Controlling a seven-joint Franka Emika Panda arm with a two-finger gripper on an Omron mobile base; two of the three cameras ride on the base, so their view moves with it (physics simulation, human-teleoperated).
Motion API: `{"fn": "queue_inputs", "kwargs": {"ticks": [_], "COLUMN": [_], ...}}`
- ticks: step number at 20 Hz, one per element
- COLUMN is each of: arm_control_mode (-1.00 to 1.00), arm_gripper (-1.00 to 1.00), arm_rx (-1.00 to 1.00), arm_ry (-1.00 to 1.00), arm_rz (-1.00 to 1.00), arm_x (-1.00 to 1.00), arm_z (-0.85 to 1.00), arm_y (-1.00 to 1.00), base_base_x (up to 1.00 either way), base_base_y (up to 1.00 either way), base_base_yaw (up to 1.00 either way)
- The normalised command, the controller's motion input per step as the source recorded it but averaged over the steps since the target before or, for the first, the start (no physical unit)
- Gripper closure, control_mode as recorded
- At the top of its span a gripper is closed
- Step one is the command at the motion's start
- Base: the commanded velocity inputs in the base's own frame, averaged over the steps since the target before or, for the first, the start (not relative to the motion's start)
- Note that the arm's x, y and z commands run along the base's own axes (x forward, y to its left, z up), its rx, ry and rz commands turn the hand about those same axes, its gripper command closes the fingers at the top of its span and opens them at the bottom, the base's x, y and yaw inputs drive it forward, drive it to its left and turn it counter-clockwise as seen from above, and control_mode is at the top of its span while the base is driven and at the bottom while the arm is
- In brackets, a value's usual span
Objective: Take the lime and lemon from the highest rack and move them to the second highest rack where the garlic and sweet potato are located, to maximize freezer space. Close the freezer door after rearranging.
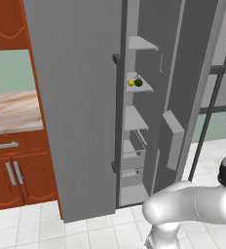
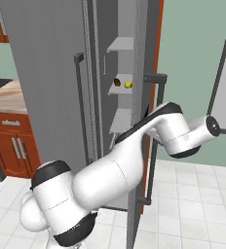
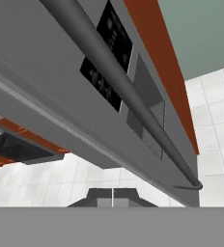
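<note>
The freezer door (image 1: 193,73) stands open, its inner side facing the left base view. Inside, the highest rack (image 1: 143,44) is bare. On the second highest rack (image 1: 140,89) the yellow lemon (image 1: 131,82) and the dark green lime (image 1: 138,82) lie side by side. In the right base view the lemon (image 2: 128,85) lies beside a brown sweet potato (image 2: 117,82); I cannot make out the garlic. My arm (image 2: 178,131) reaches around the door's outer side. My gripper (image 3: 113,198) is shut and empty, close to the door's outer face (image 3: 61,72) and its long bar handle (image 3: 133,96).
The other tall grey door (image 1: 76,107) stays shut on the left. Reddish-brown cabinets (image 1: 12,170) and a counter (image 1: 12,109) lie further left. Lower shelves and drawers (image 1: 133,155) fill the freezer's bottom. White tiled floor (image 2: 193,214) lies to the right.
</note>
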Motion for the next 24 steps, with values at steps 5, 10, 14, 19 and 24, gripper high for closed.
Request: {"fn": "queue_inputs", "kwargs": {"ticks": [5, 10, 14, 19, 24], "arm_control_mode": [-1.00, -1.00, -1.00, -1.00, -1.00], "arm_gripper": [1.00, 1.00, 1.00, 1.00, 1.00], "arm_rx": [0.04, 0.03, 0.05, 0.05, 0.04], "arm_ry": [-0.01, -0.08, -0.01, 0.00, 0.00], "arm_rz": [0.00, 0.00, 0.00, 0.00, 0.02], "arm_x": [0.35, 0.33, 0.40, 0.50, 0.57], "arm_z": [-0.29, -0.37, -0.16, -0.09, -0.14], "arm_y": [0.00, 0.00, -0.04, -0.13, -0.28], "base_base_x": [0.00, 0.00, 0.00, 0.00, 0.00], "base_base_y": [0.00, 0.00, 0.00, 0.00, 0.00], "base_base_yaw": [0.00, 0.00, 0.00, 0.00, 0.00]}}
